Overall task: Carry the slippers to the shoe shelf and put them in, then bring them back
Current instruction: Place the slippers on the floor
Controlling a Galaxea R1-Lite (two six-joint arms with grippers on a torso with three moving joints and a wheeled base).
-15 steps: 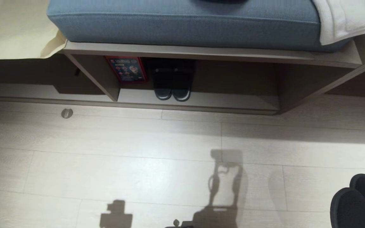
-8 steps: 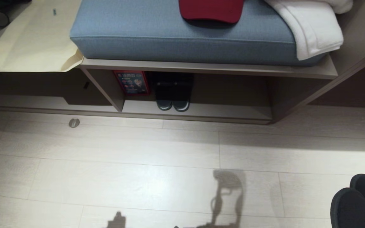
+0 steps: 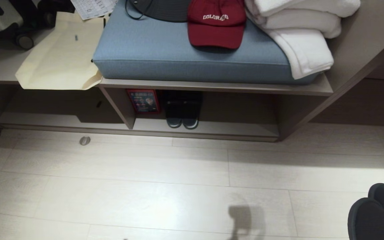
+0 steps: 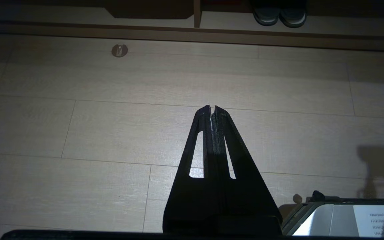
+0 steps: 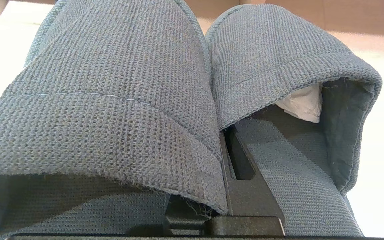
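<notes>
The pair of soft, slate grey-blue knitted fabric slippers (image 5: pixel 192 100) hangs in the right gripper (image 5: pixel 225 156), whose black jaws are pinched on the inner edges where the two slippers meet. Their long axes run away from the wrist, the rounded toes pointing toward the floor ahead, wide upper bands facing the camera. A crumpled white paper wad (image 5: pixel 300 103) shows inside one slipper. In the head view only the dark rounded toes show, cut off at the lower right corner.

The left gripper (image 4: pixel 212 110) hangs over the pale wood-grain plank floor (image 3: pixel 145 173), its slim black jaws pressed together and holding nothing.

Ahead stands the low beige laminate shoe shelf (image 3: pixel 208 131); its cubby holds a darker pair of slippers (image 3: pixel 182 113), toes outward, heels lost in shadow, beside a red printed card (image 3: pixel 143 100). Above lies a blue woven cushion (image 3: pixel 165 50) bearing a red cap (image 3: pixel 217 26) and folded white towels (image 3: pixel 302 30).
</notes>
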